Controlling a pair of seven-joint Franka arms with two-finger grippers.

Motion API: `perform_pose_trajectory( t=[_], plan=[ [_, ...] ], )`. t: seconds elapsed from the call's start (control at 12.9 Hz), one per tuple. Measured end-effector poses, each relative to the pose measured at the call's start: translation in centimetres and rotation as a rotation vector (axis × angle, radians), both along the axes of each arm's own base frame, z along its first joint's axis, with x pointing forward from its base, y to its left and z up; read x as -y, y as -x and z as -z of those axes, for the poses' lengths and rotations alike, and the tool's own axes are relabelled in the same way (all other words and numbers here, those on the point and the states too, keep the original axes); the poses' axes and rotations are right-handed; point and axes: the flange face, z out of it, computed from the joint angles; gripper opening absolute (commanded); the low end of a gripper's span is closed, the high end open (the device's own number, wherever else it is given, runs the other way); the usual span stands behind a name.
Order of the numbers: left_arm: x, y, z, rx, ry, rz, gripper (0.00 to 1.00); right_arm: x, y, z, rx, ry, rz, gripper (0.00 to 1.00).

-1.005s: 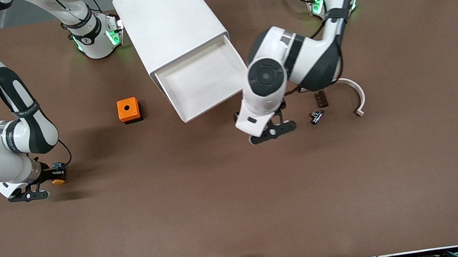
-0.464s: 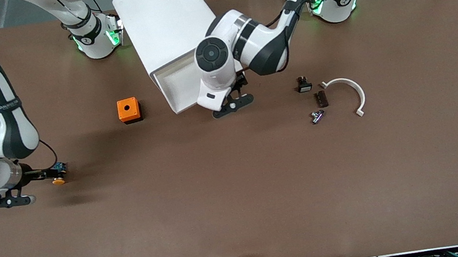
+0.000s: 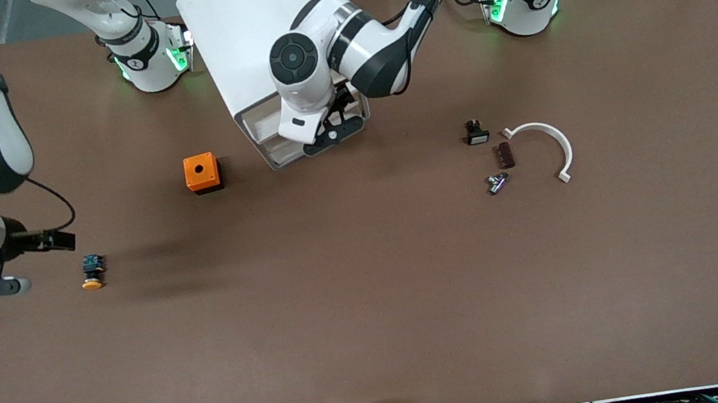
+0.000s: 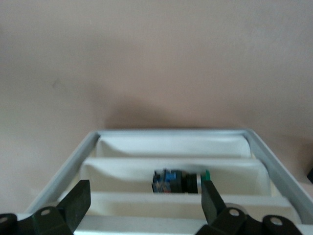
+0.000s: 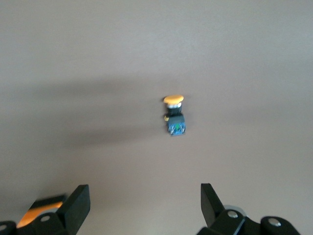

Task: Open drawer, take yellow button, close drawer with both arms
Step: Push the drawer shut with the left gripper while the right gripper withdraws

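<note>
A small plastic button (image 3: 91, 273) has an orange-yellow cap and black-and-teal body; the square plastic cube (image 3: 201, 172) is orange; the tabletop (image 3: 374, 312) is plain brown.

The left arm reaches in from the upper right of the front view, its left hand (image 3: 333, 132) pointing down at upper centre, fingers (image 4: 78, 201) spread. The right arm fills the left edge, with the right hand (image 3: 55, 240) pointing down, fingers (image 5: 211, 200) apart, nothing between them.

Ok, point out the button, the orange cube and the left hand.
button (image 3: 91, 273), front view, on its black-and-teal body.
orange cube (image 3: 201, 172), front view, on its top face beside the hole.
left hand (image 3: 333, 133), front view, midway between its fingertips.
</note>
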Motion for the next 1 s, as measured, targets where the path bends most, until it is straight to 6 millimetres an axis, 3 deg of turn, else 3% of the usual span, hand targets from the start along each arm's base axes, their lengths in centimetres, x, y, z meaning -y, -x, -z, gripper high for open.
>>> perform_pose_trajectory(
  t=[0.31, 0.62, 0.85, 1.0],
  plan=[
    [0.4, 0.7, 0.2, -0.061, 0.019, -0.077, 1.0, -1.3, 4.2, -8.8, 0.003, -0.056, 0.026, 1.0],
    [0.5, 0.8, 0.2, -0.084, 0.026, -0.108, 1.0, -1.2, 6.0, -16.3, -0.013, -0.078, 0.044, 1.0],
    [-0.2, -0.4, 0.1, -0.059, 0.016, -0.119, 1.0, -1.0, 6.6, -19.1, -0.008, -0.094, 0.053, 1.0],
    [-3.0, -4.0, -0.1, 0.032, -0.041, -0.126, 1.0, -0.8, 6.7, -19.2, -0.015, -0.095, 0.056, 1.0]
  ],
)
